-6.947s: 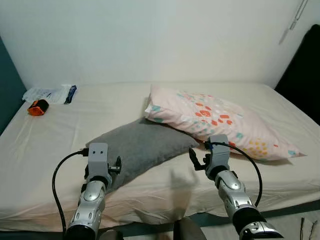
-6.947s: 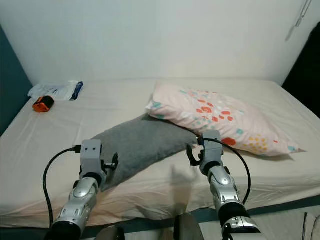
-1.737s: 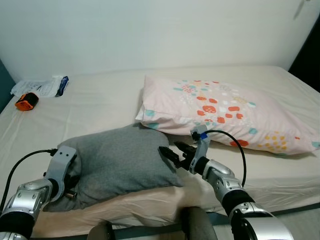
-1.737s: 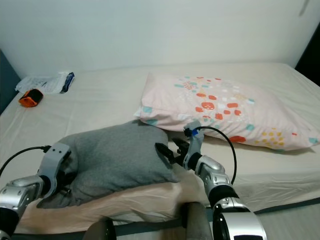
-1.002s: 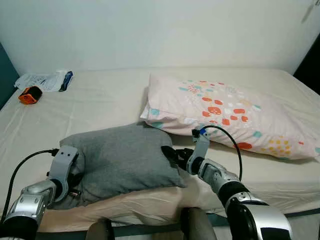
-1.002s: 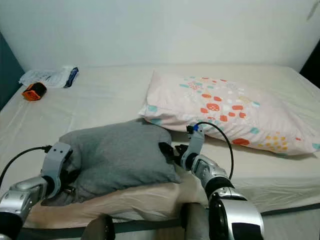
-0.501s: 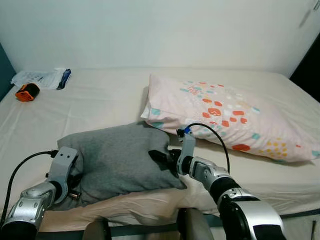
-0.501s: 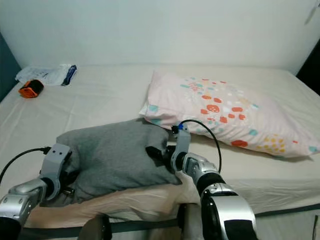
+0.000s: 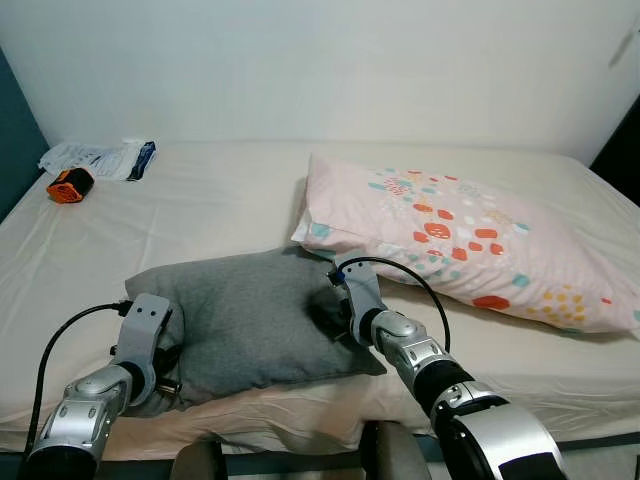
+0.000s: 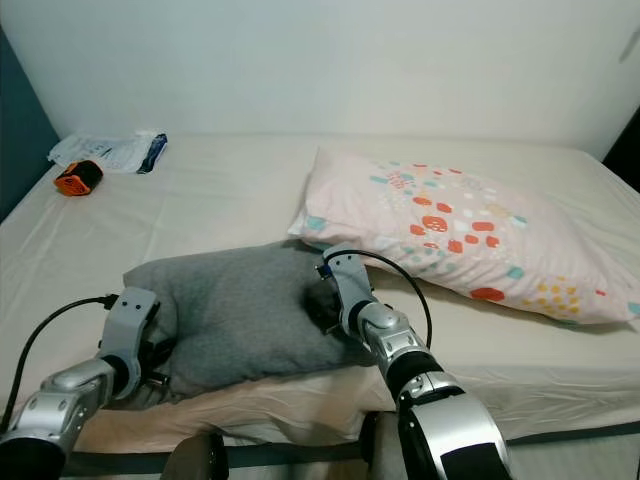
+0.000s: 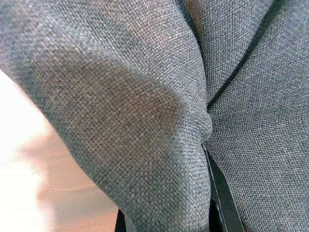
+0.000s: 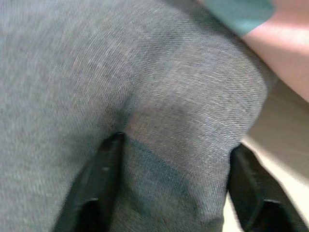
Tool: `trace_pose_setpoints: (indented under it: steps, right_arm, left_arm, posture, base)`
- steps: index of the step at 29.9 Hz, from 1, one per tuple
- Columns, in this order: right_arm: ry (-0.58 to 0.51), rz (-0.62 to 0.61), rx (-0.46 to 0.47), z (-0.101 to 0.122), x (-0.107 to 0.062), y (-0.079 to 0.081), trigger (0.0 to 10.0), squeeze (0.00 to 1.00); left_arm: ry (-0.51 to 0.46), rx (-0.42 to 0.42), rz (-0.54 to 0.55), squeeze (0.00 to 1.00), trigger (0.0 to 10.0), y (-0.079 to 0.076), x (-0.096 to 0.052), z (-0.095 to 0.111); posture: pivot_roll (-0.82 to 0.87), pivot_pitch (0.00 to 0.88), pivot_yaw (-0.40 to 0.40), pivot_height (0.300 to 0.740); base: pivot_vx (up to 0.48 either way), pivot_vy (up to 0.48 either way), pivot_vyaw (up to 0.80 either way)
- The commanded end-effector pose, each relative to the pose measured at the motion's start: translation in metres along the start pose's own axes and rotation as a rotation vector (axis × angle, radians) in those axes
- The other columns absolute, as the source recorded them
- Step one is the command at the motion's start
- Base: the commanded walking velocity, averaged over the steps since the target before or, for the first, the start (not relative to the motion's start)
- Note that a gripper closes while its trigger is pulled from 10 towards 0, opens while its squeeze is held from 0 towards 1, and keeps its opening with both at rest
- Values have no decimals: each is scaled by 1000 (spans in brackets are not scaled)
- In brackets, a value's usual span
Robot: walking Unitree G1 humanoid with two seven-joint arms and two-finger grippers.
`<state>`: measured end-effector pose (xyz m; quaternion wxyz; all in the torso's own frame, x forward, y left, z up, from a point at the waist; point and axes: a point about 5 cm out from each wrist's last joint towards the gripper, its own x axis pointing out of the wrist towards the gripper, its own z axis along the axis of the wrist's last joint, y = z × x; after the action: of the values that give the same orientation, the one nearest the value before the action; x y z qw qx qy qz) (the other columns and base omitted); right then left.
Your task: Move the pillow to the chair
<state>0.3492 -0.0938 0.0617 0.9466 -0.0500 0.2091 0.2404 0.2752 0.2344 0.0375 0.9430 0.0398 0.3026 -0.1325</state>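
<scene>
A grey pillow [image 9: 245, 315] lies near the front edge of the bed [image 9: 200, 215]. My left gripper [image 9: 165, 362] is at the pillow's left end. In the left wrist view a fold of grey fabric [image 11: 159, 121] is bunched between its black fingers [image 11: 218, 195], so it is shut on the pillow. My right gripper [image 9: 326, 308] presses into the pillow's right end. In the right wrist view its fingers [image 12: 99, 176] stand wide apart, with the fabric bulging between them.
A large pink patterned pillow [image 9: 470, 235] lies right behind the grey one, touching it. An orange object [image 9: 68, 186] and a plastic packet [image 9: 100, 158] sit at the bed's far left corner. A white wall backs the bed.
My right gripper has moved left and sunk its fingers into the grey pillow's right end. The left gripper stays at the left end. The camera has shifted a little.
</scene>
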Motion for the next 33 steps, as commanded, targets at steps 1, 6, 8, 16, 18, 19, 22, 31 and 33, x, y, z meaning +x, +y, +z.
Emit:
trace_pose_setpoints:
  steps: [1, 6, 8, 16, 18, 19, 22, 31, 33]
  right_arm:
    - [-23, 18, 85, -5, 0, 4, 0, 0]
    - [-83, 58, 144, 1, 0, 6, 0, 0]
    - [-116, 63, 182, 5, -1, 4, 0, 0]
    - [-310, 8, 286, 26, -6, -9, 0, 0]
    - [-394, 0, 303, 36, -9, -13, 0, 0]
    - [-394, 0, 303, 36, -9, -13, 0, 0]
    - [-553, -15, 248, 56, -20, -21, 0, 0]
    - [-559, -184, 179, 50, -30, -42, 10000, 0]
    - [-530, -195, 170, 46, -29, -43, 10000, 0]
  left_arm:
    - [44, 21, -133, 0, 0, -41, 18, -8]
    - [58, 58, -103, 0, 0, -43, 24, -8]
    - [45, 51, -83, 0, 0, -45, 26, -3]
    - [-34, -265, -25, 0, 0, -62, 36, 14]
    - [-94, -366, -20, 0, 0, -66, 35, 23]
    - [-94, -366, -20, 0, 0, -66, 35, 23]
    - [-331, -433, 101, 0, 0, -62, 26, 56]
    - [-524, -307, 298, 0, 10000, -54, 14, 76]
    - [-521, -259, 308, 0, 10000, -57, 15, 76]
  posture:
    - [-37, 46, -127, 568]
    - [-47, 34, -113, 568]
    - [-43, 25, -104, 568]
    - [-35, 6, -88, 568]
    - [-33, 7, -89, 568]
    - [-33, 7, -89, 568]
    - [-27, 0, -94, 568]
    - [-27, 0, -89, 568]
    - [-24, 0, -90, 568]
  base:
    - [0, 0, 0]
    - [0, 0, 0]
    - [0, 0, 0]
    - [0, 0, 0]
    - [0, 0, 0]
    - [0, 0, 0]
    - [0, 0, 0]
    - [0, 0, 0]
    - [0, 0, 0]
